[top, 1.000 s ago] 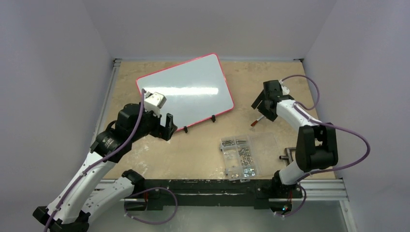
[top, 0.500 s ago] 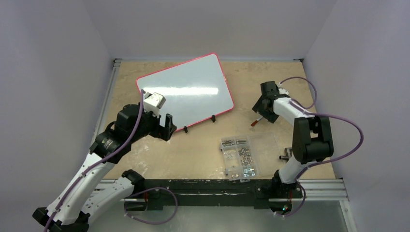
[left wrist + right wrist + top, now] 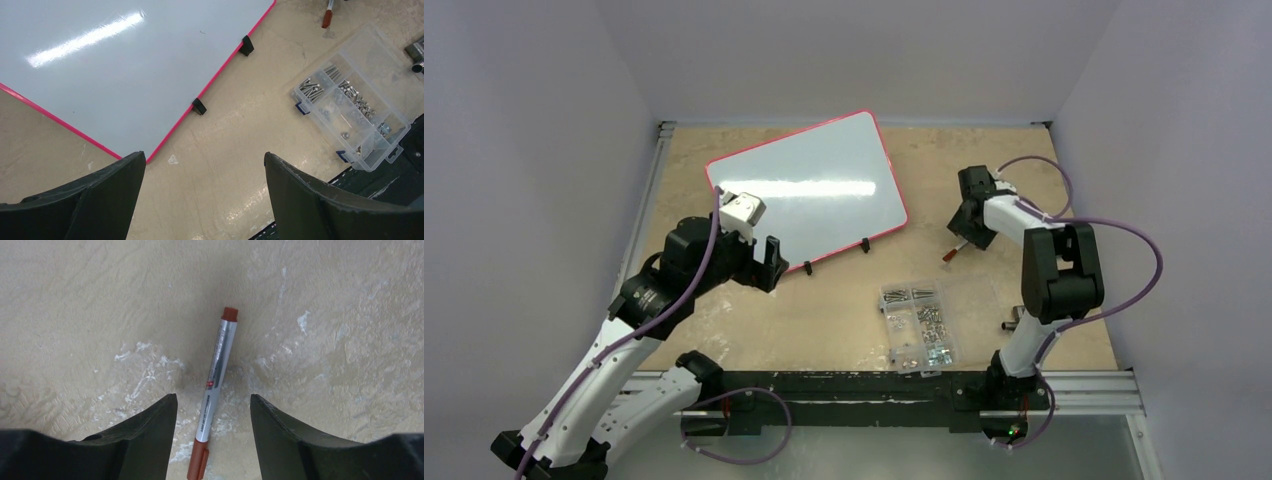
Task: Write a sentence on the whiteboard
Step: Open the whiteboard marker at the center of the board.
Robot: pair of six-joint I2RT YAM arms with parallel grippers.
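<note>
The whiteboard (image 3: 809,190) is lying askew on the far-left part of the table (image 3: 824,310), reaching toward the far edge and showing no writing; so the step in hand, I judge, is picking up the marker (image 3: 214,375), which is lying flat on the bare table between the board's right corner and the right edge; the right gripper (image 3: 212,400) is straddling its barrel, jaws apart with gaps on both sides, grasping nothing; closing squarely across the barrel, away from the clipped end, is looking wise; the left gripper (image 3: 205,160) is hanging wide open and empty above the board's near corner; the screw box (image 3: 921,322) is sitting toward the near edge.
</note>
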